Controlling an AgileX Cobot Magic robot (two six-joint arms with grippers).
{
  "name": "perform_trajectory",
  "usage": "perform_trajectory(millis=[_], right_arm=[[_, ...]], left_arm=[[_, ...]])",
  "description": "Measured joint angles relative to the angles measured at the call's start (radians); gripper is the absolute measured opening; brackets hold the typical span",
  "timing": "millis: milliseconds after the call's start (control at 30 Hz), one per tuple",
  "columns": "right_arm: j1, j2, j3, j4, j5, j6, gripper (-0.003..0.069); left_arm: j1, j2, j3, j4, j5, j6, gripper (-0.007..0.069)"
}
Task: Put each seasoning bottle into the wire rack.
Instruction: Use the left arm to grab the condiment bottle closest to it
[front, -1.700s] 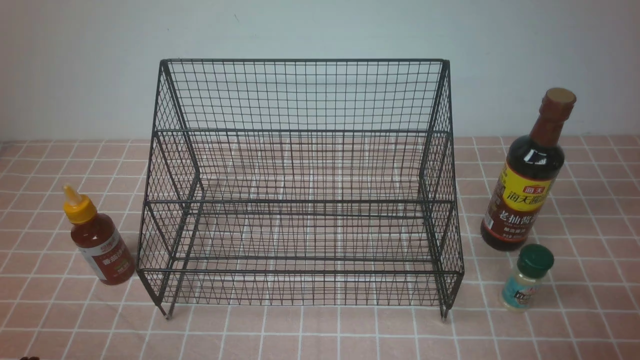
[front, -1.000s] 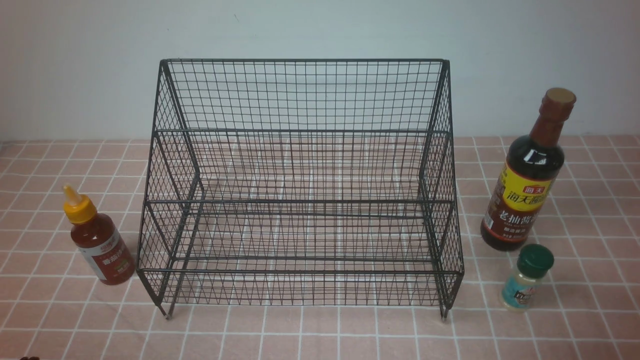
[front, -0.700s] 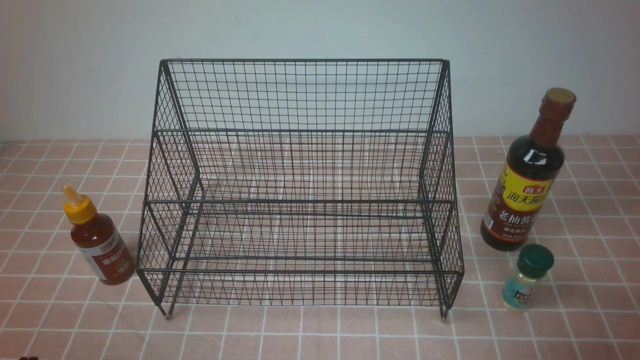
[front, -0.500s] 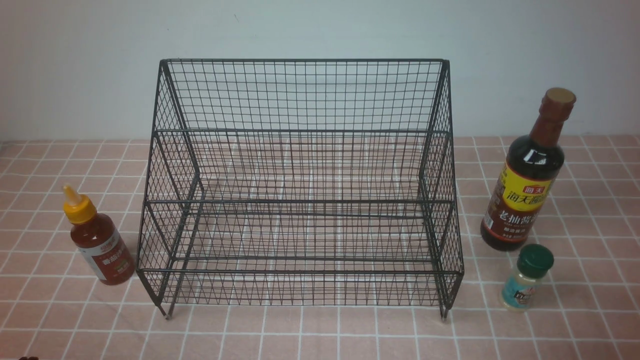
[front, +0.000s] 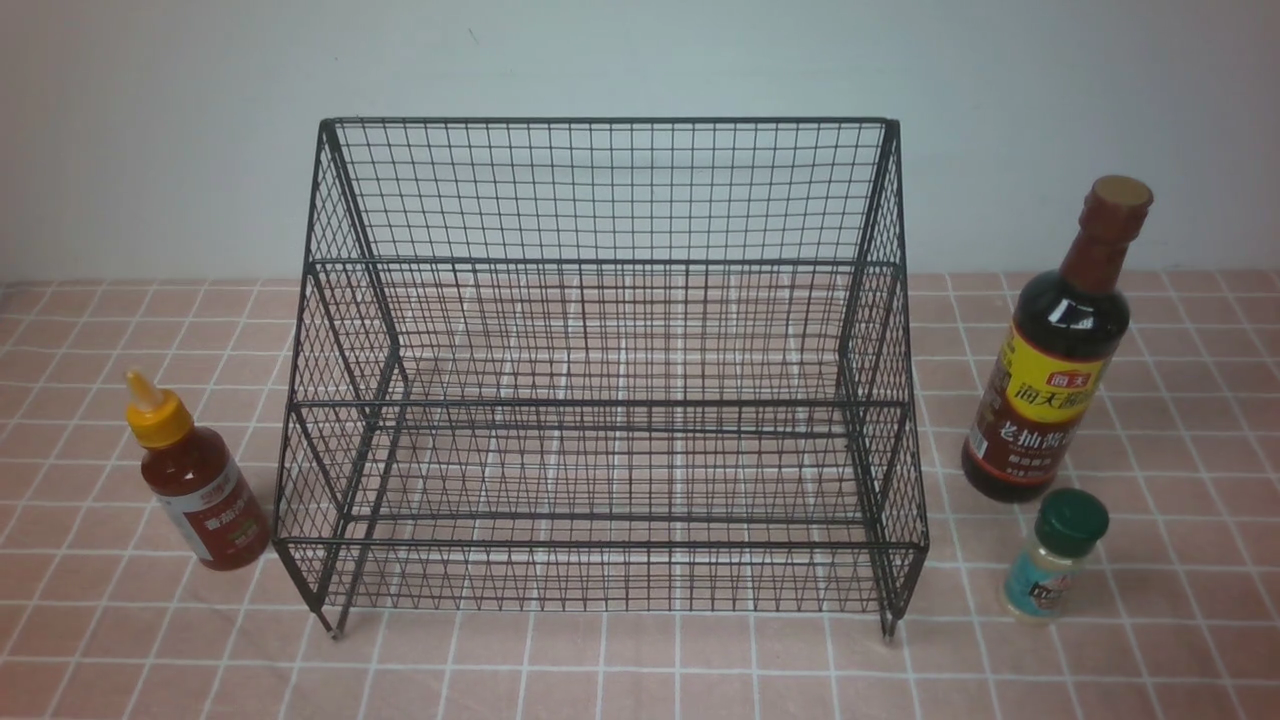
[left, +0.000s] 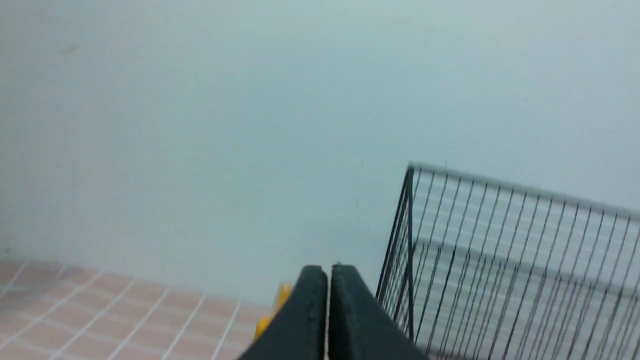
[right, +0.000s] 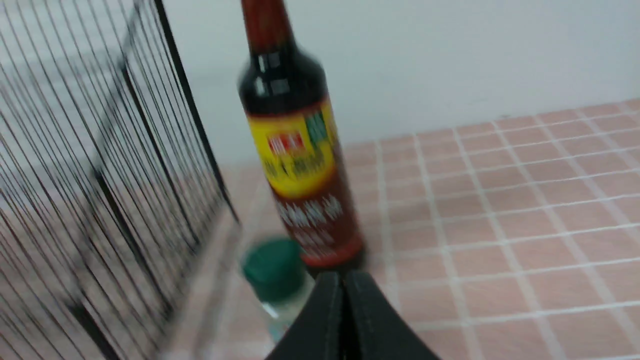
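The black wire rack (front: 600, 260) stands mid-table with nothing in it; its corner (left: 410, 210) and side mesh (right: 125, 165) show in the wrist views. To its left stands the red squeeze bottle (front: 200, 490) with a yellow nozzle cap (left: 274, 312). On the rack's right stand the tall dark soy bottle (front: 1055, 380) (right: 300, 165) and, in front of it, the tiny green-capped jar (front: 1055, 555) (right: 275, 272). My left gripper (left: 328, 272) is shut and holds nothing, short of the red bottle. My right gripper (right: 343, 277) is shut and holds nothing, just short of the jar. Neither arm shows in the front view.
The table is covered in pink tiles (front: 640, 670) with white grout. A pale wall (front: 640, 60) rises close behind the rack.
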Motion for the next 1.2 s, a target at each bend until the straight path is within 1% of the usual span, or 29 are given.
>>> perform_trajectory(millis=[100,133,167,200,267,333,400,433,467,500,533,633,667,700,733,767,800,833,867,900,933,967,1000,1033,1067,1100,1133,1167,1200], right_arm=[[0.0,0.0,0.0,0.205,-0.077,0.039,-0.0014],[0.0,0.0,0.0,0.294,-0.121,0.052,-0.0014],[0.0,0.0,0.0,0.323,-0.126,0.053,-0.0014],[0.0,0.0,0.0,0.412,-0.162,0.053,-0.0014],[0.0,0.0,0.0,0.515,-0.2,0.044,-0.0014],[0.0,0.0,0.0,0.545,-0.217,0.029,-0.0014],[0.0,0.0,0.0,0.584,-0.235,-0.008,-0.0014],[0.0,0.0,0.0,0.593,-0.237,-0.031,-0.0014],[0.0,0.0,0.0,0.598,-0.237,-0.036,-0.0014],[0.0,0.0,0.0,0.606,-0.237,-0.046,-0.0014],[0.0,0.0,0.0,0.62,-0.237,-0.054,-0.0014],[0.0,0.0,0.0,0.671,-0.227,-0.062,-0.0014],[0.0,0.0,0.0,0.682,-0.201,-0.074,-0.0014],[0.0,0.0,-0.01,0.687,-0.133,-0.099,-0.0014],[0.0,0.0,-0.013,0.687,-0.12,-0.104,-0.0014],[0.0,0.0,-0.042,0.684,-0.029,-0.147,-0.0014],[0.0,0.003,-0.075,0.676,0.068,-0.202,-0.0014],[0.0,0.016,-0.108,0.664,0.135,-0.241,-0.0014],[0.0,0.02,-0.114,0.661,0.135,-0.241,-0.0014],[0.0,0.069,-0.178,0.628,0.262,-0.305,-0.0014],[0.0,0.098,-0.207,0.601,0.309,-0.322,-0.0014],[0.0,0.105,-0.214,0.601,0.321,-0.326,-0.0014],[0.0,0.143,-0.253,0.568,0.379,-0.34,-0.0014],[0.0,0.21,-0.315,0.494,0.469,-0.347,-0.0014],[0.0,0.235,-0.346,0.451,0.501,-0.347,-0.0014],[0.0,0.297,-0.401,0.364,0.575,-0.342,-0.0014],[0.0,0.341,-0.433,0.31,0.627,-0.335,-0.0014],[0.0,0.35,-0.448,0.283,0.637,-0.332,-0.0014],[0.0,0.394,-0.485,0.211,0.685,-0.315,-0.0014]], left_arm=[[0.0,0.0,0.0,-0.049,-0.104,-0.038,-0.0007],[0.0,0.0,0.0,-0.066,-0.143,-0.051,-0.0007],[0.0,0.0,0.0,-0.068,-0.15,-0.056,-0.0007],[0.0,0.0,0.0,-0.079,-0.191,-0.069,-0.0007],[0.0,0.0,0.0,-0.085,-0.226,-0.079,-0.0007],[0.0,0.0,-0.004,-0.085,-0.223,-0.082,-0.0007],[0.0,0.004,-0.041,-0.079,-0.157,-0.087,-0.0007],[0.0,0.033,-0.085,-0.073,-0.088,-0.088,-0.0007],[0.0,0.033,-0.092,-0.072,-0.088,-0.087,-0.0007],[0.0,0.067,-0.122,-0.069,-0.027,-0.087,-0.0007],[0.0,0.131,-0.188,-0.057,0.094,-0.081,-0.0007],[0.0,0.307,-0.317,-0.032,0.342,-0.051,-0.0007],[0.0,0.371,-0.366,-0.023,0.428,-0.039,-0.0007],[0.0,0.449,-0.435,-0.017,0.524,-0.02,-0.0007],[0.0,0.462,-0.435,-0.017,0.539,-0.017,-0.0007],[0.0,0.565,-0.513,-0.013,0.653,0.004,-0.0007],[0.0,0.627,-0.573,-0.011,0.727,0.028,-0.0007],[0.0,0.686,-0.613,-0.009,0.77,0.044,-0.0007],[0.0,0.698,-0.633,-0.007,0.781,0.051,-0.0007],[0.0,0.794,-0.713,-0.006,0.868,0.079,-0.0007],[0.0,0.843,-0.753,-0.003,0.903,0.093,-0.0007],[0.0,0.852,-0.773,-0.003,0.92,0.096,-0.0007],[0.0,0.879,-0.802,0.0,0.944,0.104,-0.0007],[0.0,0.953,-0.897,0.014,1.013,0.118,-0.0007],[0.0,0.991,-0.933,0.022,1.039,0.121,-0.0007],[0.0,1.033,-0.993,0.039,1.077,0.123,-0.0007],[0.0,1.065,-1.033,0.058,1.106,0.125,-0.0007],[0.0,1.071,-1.033,0.062,1.112,0.125,-0.0007],[0.0,1.094,-1.068,0.082,1.133,0.125,-0.0007]])
